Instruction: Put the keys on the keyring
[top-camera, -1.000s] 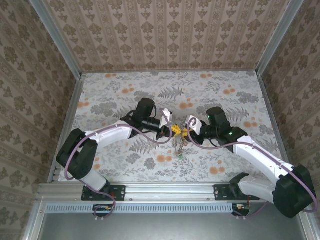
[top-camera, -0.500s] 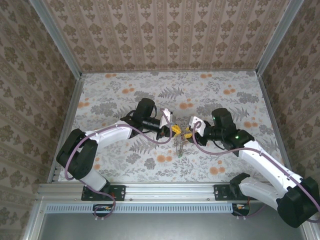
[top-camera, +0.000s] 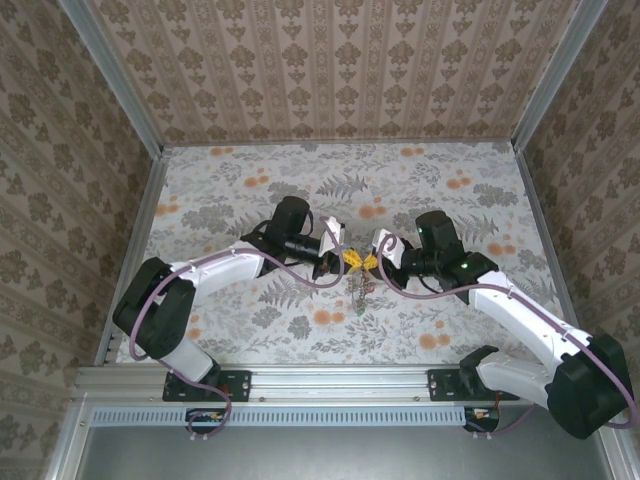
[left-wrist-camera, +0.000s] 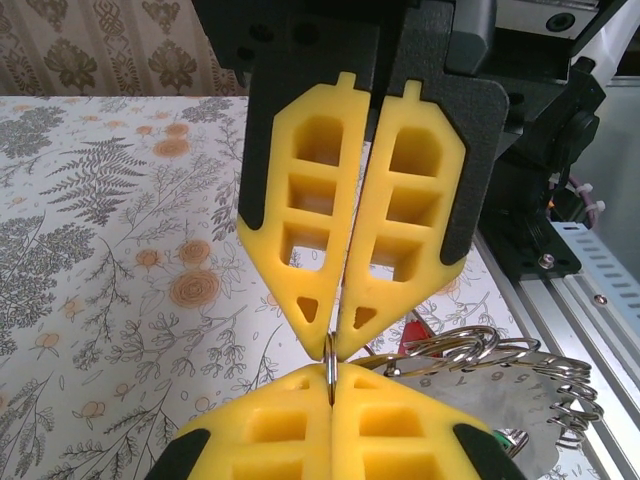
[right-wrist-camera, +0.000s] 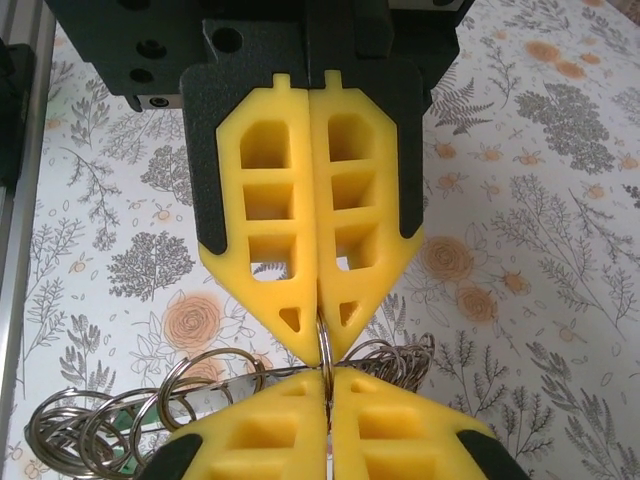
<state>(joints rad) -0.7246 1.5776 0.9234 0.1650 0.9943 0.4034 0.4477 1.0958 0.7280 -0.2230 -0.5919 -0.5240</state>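
Flowered paper covers the table (top-camera: 230, 190), with patterned walls (top-camera: 330, 70) on three sides, and your two arms meet tip to tip near its middle, slightly toward the near edge. Your left end effector (left-wrist-camera: 336, 335) has its yellow fingers pressed together on the keyring (left-wrist-camera: 329, 358), a thin wire loop seen edge-on at its very tips. Your right end effector (right-wrist-camera: 322, 335) faces it from the right edge's side, fingers likewise together on that loop, so both arms grip the same small span of wire and neither is nearer. The line between the two tips runs left to right across the table, and the loop lies along that line. The keys (top-camera: 360, 290) hang in a bunch from the pinch point toward the near edge, a tangle of silvery split rings (right-wrist-camera: 200, 385) with a numbered metal tag (left-wrist-camera: 490, 385), just beside the fingers. One green key head (top-camera: 360, 313) lies at the bunch's lower end. Judge the crowding: the dangling rings sit close under both tips and could snag any sideways move.
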